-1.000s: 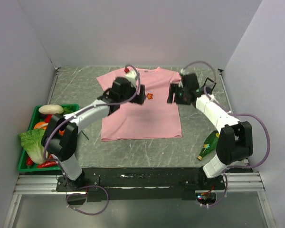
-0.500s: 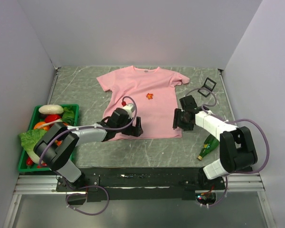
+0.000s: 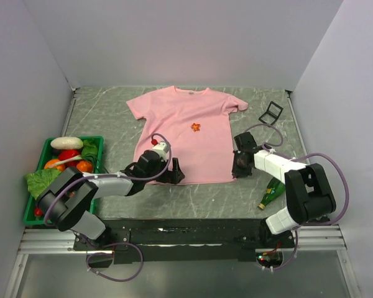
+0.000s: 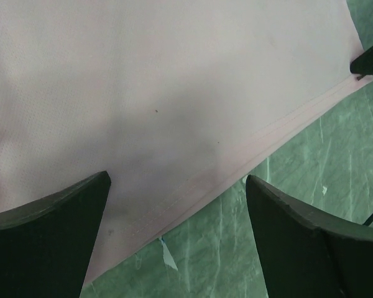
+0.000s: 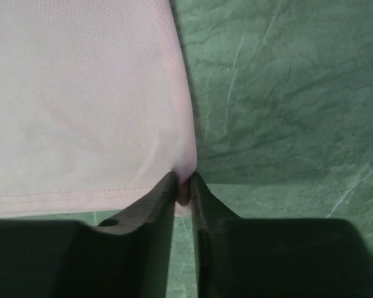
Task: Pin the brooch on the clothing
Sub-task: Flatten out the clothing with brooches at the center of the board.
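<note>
The pink T-shirt, the clothing [image 3: 185, 136], lies flat on the table with the small orange-red brooch [image 3: 196, 126] on its chest. My right gripper [image 3: 237, 169] is at the shirt's bottom right corner. In the right wrist view its jaws [image 5: 183, 186] are shut on a pinch of the pink hem [image 5: 185, 171]. My left gripper [image 3: 174, 174] is low over the bottom hem. It stands open in the left wrist view [image 4: 177, 205], with the hem edge [image 4: 236, 167] running between its fingers [image 4: 56, 223] and nothing held.
A green tray [image 3: 31, 214] of vegetables sits at the left, with lettuce [image 3: 42, 183] and tomatoes [image 3: 68, 155]. A green bottle [image 3: 272, 190] lies by the right arm. A small black frame [image 3: 271, 112] rests at the back right. Walls close in three sides.
Both arms have pulled back from the shirt's upper part to its bottom hem. The right gripper has shut on the bottom right corner of the fabric. The left gripper stayed open.
</note>
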Tool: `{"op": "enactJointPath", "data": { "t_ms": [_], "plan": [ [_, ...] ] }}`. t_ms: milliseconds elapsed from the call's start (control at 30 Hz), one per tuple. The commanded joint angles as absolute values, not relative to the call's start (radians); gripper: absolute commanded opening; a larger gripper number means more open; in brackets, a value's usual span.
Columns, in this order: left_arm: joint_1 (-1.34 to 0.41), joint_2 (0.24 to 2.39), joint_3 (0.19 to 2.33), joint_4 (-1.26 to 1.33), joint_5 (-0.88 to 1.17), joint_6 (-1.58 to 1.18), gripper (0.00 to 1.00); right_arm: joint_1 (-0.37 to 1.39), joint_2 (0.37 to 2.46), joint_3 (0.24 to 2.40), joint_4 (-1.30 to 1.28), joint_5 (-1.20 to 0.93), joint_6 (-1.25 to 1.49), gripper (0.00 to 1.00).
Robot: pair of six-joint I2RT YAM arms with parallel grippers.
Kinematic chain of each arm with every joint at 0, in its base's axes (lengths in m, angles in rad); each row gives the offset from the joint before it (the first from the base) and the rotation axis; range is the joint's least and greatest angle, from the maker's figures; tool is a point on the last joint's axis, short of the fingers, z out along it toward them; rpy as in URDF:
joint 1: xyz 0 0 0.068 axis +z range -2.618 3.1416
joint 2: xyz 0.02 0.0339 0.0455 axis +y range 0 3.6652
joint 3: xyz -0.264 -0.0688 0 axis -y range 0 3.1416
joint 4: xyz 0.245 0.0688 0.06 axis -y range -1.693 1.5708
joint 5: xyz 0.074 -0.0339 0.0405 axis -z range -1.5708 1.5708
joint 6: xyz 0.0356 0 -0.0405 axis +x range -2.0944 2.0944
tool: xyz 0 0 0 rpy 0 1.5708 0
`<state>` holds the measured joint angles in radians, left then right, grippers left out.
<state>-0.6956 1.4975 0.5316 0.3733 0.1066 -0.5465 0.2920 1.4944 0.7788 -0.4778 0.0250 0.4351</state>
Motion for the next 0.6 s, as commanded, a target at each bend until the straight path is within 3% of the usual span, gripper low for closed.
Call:
{"op": "enactJointPath", "data": {
  "t_ms": [0,167,400,567],
  "plan": [
    [-0.721,1.453,0.482,0.342,0.109,-0.592,0.96,0.301,1.433,0.772,-0.521,0.037,0.446,0.14],
    [-0.779,1.407,0.459,0.301,0.077,-0.617,0.96,0.301,1.350,0.724,-0.557,-0.027,0.457,0.04],
    [-0.811,1.292,0.388,0.237,0.026,-0.693,0.96,0.302,1.169,0.629,-0.595,-0.169,0.512,0.01],
    [-0.831,1.159,0.419,0.097,-0.041,-0.666,0.96,0.302,1.033,0.672,-0.737,-0.117,0.503,0.15]
  ]
}}
